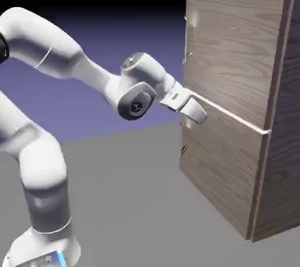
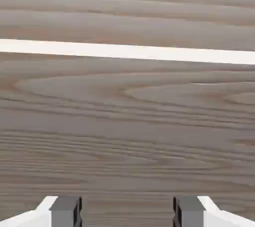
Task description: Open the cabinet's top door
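Note:
The cabinet [image 1: 234, 143] of brown wood grain stands at the exterior view's right. Its top door [image 1: 234, 43] looks closed, flush with the front, and its small silver handle [image 1: 186, 37] sits near the left edge. My gripper [image 1: 196, 115] is close to the front at the pale seam between the two door panels, below that handle and apart from it. In the hand view my gripper [image 2: 127, 212] is open, its grey fingertips [image 2: 64, 210] wide apart with nothing between them. Wood grain fills that view, crossed by the pale seam [image 2: 127, 52]; the handle does not show there.
The shorter lower door [image 1: 222, 166] has its own small handle [image 1: 183, 150] near its left edge, below my hand. The grey floor [image 1: 129, 201] stretches between the arm's base and the cabinet.

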